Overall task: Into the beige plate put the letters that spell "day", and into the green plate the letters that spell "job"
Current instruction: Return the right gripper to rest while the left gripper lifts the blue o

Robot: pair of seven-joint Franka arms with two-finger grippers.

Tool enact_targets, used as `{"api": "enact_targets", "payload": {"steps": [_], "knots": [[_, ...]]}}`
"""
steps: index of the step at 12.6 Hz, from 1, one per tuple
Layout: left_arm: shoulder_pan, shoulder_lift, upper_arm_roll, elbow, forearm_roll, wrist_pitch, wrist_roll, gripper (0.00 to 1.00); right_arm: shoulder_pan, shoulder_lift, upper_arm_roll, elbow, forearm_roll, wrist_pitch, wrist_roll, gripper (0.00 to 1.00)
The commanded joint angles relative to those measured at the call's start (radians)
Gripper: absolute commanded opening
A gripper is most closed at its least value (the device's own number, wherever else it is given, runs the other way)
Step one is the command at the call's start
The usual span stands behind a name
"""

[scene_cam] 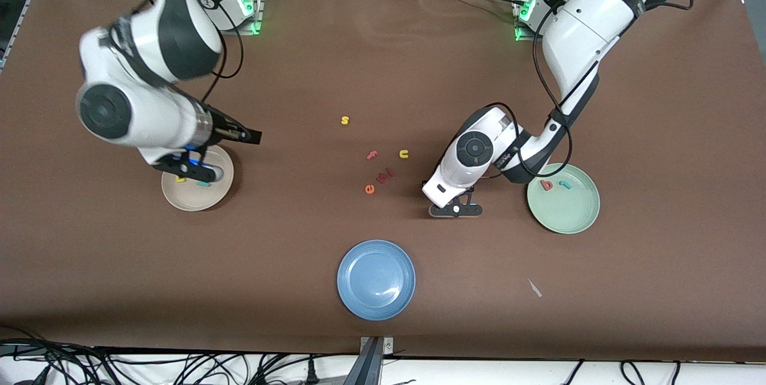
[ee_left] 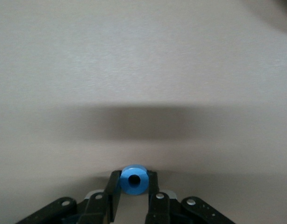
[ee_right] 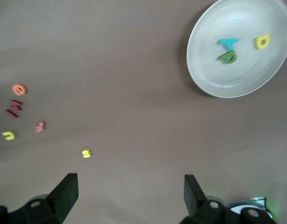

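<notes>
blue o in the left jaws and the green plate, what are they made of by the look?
Blue o: probably foam. Thick, matte, with soft rounded edges; held between the left gripper jaws.
Green plate: smooth, uniform pale mint with a faint sheen and raised rim. Likely plastic or melamine; glazed ceramic can't be ruled out.

Even overhead light, soft shadows under arms, right arm motion-blurred, left wrist view washed-out, hazy
</notes>
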Motion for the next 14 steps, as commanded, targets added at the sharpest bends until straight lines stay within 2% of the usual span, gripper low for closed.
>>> {"api": "enact_targets", "payload": {"steps": [1, 3, 5, 7, 11, 12, 14], "knots": [[0.024, -0.064, 0.000, 0.012, 0.033, -0.137, 0.029, 0.02, -0.105, -0.159, 0.054, -0.129, -0.022, 0.043, -0.074, 1.00], [0.070, -0.107, -0.002, 0.009, 0.033, -0.163, 0.063, 0.02, -0.136, -0.202, 0.043, -0.129, -0.060, 0.033, -0.123, 1.00], [0.117, -0.134, -0.002, 0.009, 0.032, -0.165, 0.071, 0.02, -0.136, -0.217, 0.033, -0.128, -0.126, 0.016, -0.293, 1.00], [0.169, -0.162, -0.002, 0.009, 0.033, -0.200, 0.123, 0.02, -0.135, -0.234, -0.010, -0.123, -0.143, 0.013, -0.390, 1.00], [0.309, -0.194, -0.003, 0.006, 0.021, -0.315, 0.372, 0.02, -0.141, -0.253, -0.074, -0.116, -0.157, -0.010, -0.481, 1.00], [0.352, -0.191, -0.003, -0.003, 0.018, -0.323, 0.435, 0.02, -0.141, -0.256, -0.101, -0.114, -0.157, 0.006, -0.482, 1.00], [0.404, -0.182, -0.003, -0.032, 0.018, -0.321, 0.529, 0.02, -0.144, -0.256, -0.108, -0.099, -0.203, 0.004, -0.482, 1.00]]}}
